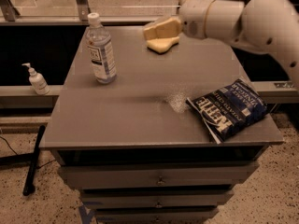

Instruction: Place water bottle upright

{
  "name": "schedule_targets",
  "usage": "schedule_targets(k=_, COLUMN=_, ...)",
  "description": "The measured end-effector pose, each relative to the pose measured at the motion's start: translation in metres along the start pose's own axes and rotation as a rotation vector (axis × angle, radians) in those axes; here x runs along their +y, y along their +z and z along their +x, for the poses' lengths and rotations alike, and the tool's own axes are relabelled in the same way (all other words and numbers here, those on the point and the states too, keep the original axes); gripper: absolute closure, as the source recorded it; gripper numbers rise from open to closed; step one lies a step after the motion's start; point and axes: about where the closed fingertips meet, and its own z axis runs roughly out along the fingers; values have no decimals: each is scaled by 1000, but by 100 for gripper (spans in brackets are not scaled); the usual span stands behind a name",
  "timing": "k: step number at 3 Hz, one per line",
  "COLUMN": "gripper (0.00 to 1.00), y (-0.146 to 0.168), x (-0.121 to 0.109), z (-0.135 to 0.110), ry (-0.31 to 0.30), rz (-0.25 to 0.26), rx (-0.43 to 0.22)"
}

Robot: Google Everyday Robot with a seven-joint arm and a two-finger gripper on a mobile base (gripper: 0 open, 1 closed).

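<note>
The water bottle (101, 50) stood upright at the worktop's (135, 111) left rear. The pincer (160, 29) hung well apart above a sponge (164, 45) (apart or together, I couldn't tell). Pulling away high should avoid nudging the bottle.

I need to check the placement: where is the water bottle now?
In the camera view the water bottle stands upright on the table's back left corner, apart from the gripper, which hovers near the sponge to its right.

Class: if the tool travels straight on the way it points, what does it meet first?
Probably the upright water bottle, near its neck; the tool, above the sponge, aims that way, though depth is unclear.
</note>
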Motion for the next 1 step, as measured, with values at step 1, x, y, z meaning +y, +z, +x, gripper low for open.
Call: schedule_targets(k=1, gripper=0, y=-30, x=-28, z=-6, ry=-12, rz=15, rx=18)
